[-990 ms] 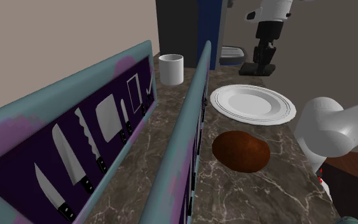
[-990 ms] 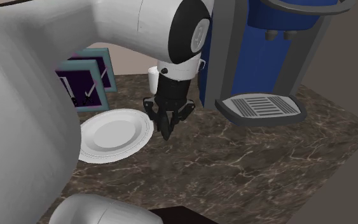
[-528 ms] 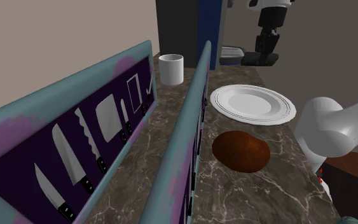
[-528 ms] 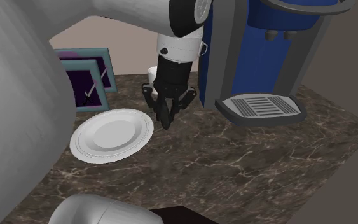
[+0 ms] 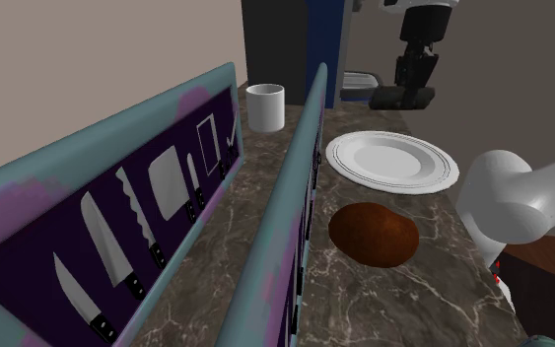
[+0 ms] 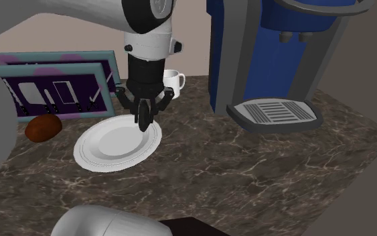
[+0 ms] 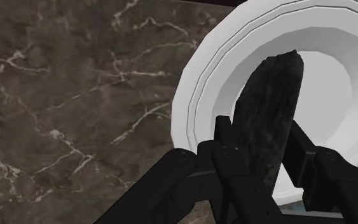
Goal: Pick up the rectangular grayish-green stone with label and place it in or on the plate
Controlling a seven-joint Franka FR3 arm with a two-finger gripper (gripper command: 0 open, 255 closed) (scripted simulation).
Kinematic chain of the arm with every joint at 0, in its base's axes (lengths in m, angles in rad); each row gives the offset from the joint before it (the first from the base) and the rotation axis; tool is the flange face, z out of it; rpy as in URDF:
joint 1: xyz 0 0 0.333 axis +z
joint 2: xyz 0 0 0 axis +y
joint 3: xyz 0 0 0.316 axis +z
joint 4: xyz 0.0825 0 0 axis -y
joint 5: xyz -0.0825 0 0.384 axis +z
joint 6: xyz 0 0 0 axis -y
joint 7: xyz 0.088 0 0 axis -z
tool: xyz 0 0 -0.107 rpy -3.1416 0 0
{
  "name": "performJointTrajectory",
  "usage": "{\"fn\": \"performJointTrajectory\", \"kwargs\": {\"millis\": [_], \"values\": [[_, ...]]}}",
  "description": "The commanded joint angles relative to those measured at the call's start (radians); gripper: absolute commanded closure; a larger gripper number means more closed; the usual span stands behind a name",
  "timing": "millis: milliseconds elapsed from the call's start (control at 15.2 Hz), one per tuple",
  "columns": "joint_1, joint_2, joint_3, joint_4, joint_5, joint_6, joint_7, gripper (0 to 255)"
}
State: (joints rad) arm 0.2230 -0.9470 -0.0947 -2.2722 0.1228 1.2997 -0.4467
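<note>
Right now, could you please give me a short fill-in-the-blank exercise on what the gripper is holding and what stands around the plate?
1. The gripper is ____ on the dark stone.
2. It holds the stone over the rim of the ____ plate.
3. The mug stands beside the ____ coffee machine.
4. A rounded ____ lump lies on the counter.
Missing words: shut; white; blue; brown.

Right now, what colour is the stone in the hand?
The stone is dark grey, nearly black, with lighter mottled flecks; the wrist view shows it best.
</note>
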Motion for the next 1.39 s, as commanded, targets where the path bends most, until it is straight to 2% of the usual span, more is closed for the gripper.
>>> {"fn": "performJointTrajectory", "kwargs": {"millis": [0,330,1122,1320], "values": [[0.007,-0.015,0.049,-0.014,0.043,0.006,0.047,255],[0.025,-0.030,0.164,-0.028,0.141,0.026,0.152,255],[0.024,-0.113,0.179,-0.240,0.151,0.152,0.123,255],[0.024,-0.113,0.179,-0.240,0.151,0.152,0.123,255]]}}
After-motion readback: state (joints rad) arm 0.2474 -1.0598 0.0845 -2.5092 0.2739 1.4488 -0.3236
